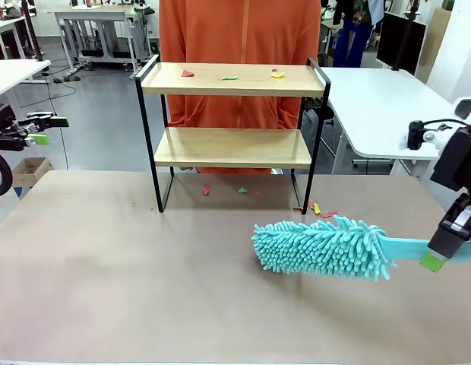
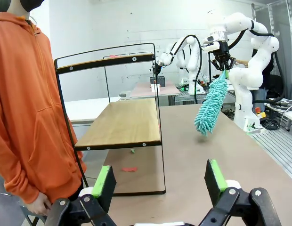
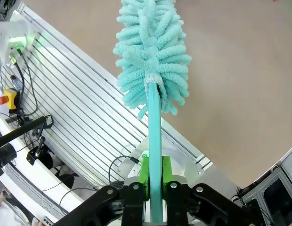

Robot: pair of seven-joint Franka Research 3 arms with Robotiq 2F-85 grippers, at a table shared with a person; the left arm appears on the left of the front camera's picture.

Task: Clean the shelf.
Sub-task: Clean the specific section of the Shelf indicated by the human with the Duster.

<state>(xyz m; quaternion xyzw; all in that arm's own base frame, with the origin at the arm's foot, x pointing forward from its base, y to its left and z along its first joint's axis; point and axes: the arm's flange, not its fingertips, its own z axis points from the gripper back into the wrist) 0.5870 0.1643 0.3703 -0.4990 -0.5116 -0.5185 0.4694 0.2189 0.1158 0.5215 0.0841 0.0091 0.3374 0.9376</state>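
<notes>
As seen from the front, noted shelf [image 1: 232, 80] at far middle of counter [image 1: 106, 266], with person in orange hoodie [image 1: 239, 30] close behind it. Logged three bits on top board: red scrap [image 1: 188, 74], green scrap [image 1: 230, 77], yellow scrap [image 1: 277, 74]. Logged loose scraps [image 1: 207, 188] on counter under the frame and by its right legs. Found right claw [image 1: 433, 261] clamped on handle of teal duster [image 1: 323, 247], with fluffy head low over counter, nearer than shelf and in front of its front right leg; contact with counter not discernible. Found left claw [image 1: 44, 129] off counter's left edge, well apart from shelf, jaws spread, empty.

From left wrist: looked between spread green pads [image 2: 104, 181] at shelf end-on, hoodie beside it, person's hand [image 2: 40, 203] low at picture's edge. Saw duster hanging tilted from right claw [image 2: 222, 66], apart from frame.

From right wrist: saw green pads pinching duster handle [image 3: 154, 132], head over counter, slotted metal plate [image 3: 80, 122] alongside.
</notes>
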